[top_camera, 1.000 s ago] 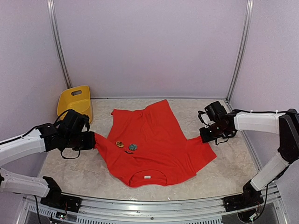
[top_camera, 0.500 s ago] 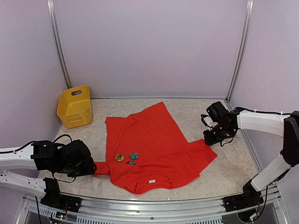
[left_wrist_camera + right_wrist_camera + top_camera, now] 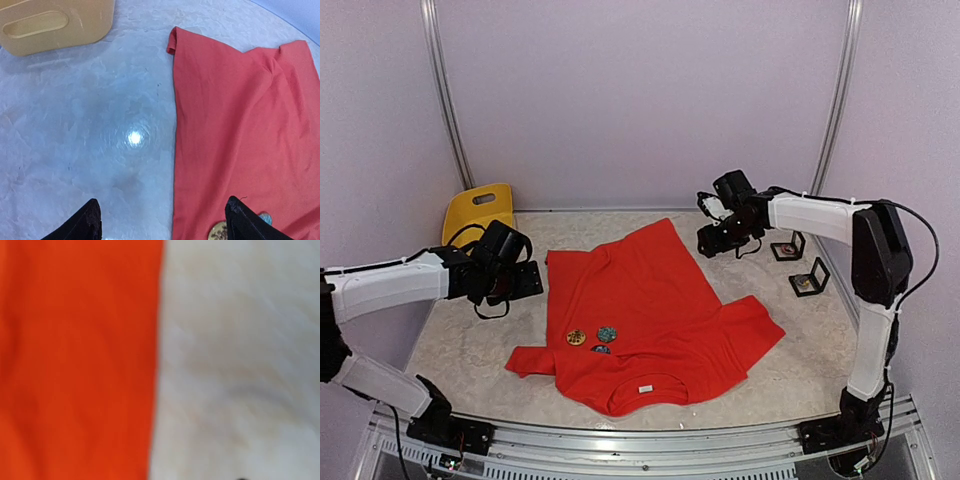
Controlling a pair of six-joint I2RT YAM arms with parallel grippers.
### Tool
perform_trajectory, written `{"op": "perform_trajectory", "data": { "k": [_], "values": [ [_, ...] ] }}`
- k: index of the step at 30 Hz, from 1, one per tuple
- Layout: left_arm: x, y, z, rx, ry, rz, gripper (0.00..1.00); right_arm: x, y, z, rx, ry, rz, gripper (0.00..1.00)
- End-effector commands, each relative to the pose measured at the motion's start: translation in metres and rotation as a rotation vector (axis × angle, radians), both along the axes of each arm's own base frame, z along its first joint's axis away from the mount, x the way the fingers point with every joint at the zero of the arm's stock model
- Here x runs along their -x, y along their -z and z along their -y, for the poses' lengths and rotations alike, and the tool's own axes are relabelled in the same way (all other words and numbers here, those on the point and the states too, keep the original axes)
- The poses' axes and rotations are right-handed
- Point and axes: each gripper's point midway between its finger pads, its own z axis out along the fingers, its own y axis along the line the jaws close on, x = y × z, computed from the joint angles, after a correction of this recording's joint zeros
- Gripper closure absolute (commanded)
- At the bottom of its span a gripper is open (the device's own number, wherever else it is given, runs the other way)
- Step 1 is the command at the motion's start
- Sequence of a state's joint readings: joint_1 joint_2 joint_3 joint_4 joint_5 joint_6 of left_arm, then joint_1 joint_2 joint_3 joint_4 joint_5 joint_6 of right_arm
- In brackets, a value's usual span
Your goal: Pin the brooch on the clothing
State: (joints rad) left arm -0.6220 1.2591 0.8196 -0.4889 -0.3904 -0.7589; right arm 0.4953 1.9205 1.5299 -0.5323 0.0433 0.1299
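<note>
Marbled table (image 3: 470, 350) inside lilac walls. Red T-shirt (image 3: 650, 300) flat at centre, collar toward 6 o'clock. Left gripper (image 3: 165, 226) at its 9 o'clock, jaws wide, empty. Right gripper (image 3: 713, 238) at 1 o'clock, opening unclear.

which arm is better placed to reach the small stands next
Right, likely: the right gripper hovers by the far edge of the T-shirt, on the same side as the two small stands; the left gripper is across the T-shirt.

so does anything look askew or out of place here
The red-orange short-sleeved T-shirt lies crooked on the marbled table, its near-left sleeve bunched and a far hem corner curled over. Nothing looks spilled or damaged.
</note>
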Motion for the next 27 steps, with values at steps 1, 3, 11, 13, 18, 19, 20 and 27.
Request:
{"op": "perform_trajectory", "data": {
  "k": [1,3,11,13,18,19,20,27],
  "values": [
    [-0.077,-0.009,0.011,-0.019,0.101,0.112,0.17,-0.036,0.024,-0.034,-0.021,-0.058,0.004,0.33],
    [-0.104,0.018,0.007,-0.036,0.094,0.061,0.16,-0.053,0.037,-0.046,-0.028,-0.065,-0.004,0.32],
    [-0.17,0.1,-0.006,-0.029,0.084,-0.099,0.19,-0.064,0.116,-0.082,-0.086,-0.129,-0.148,0.41],
    [-0.181,0.108,0.003,-0.023,0.114,-0.113,0.21,-0.054,0.128,-0.09,-0.116,-0.156,-0.188,0.6],
    [-0.178,0.145,0.028,0.026,0.19,-0.188,0.49,-0.033,0.118,-0.088,-0.141,-0.159,-0.197,1.0],
    [-0.172,0.15,0.031,0.029,0.205,-0.202,0.62,-0.026,0.12,-0.078,-0.118,-0.137,-0.203,1.0],
    [-0.167,0.154,0.034,0.028,0.214,-0.211,0.76,-0.02,0.117,-0.069,-0.099,-0.117,-0.197,1.0],
    [-0.094,0.155,0.064,0.047,0.329,-0.253,1.0,0.058,0.111,-0.022,-0.074,-0.074,-0.254,1.0]
  ]
}}
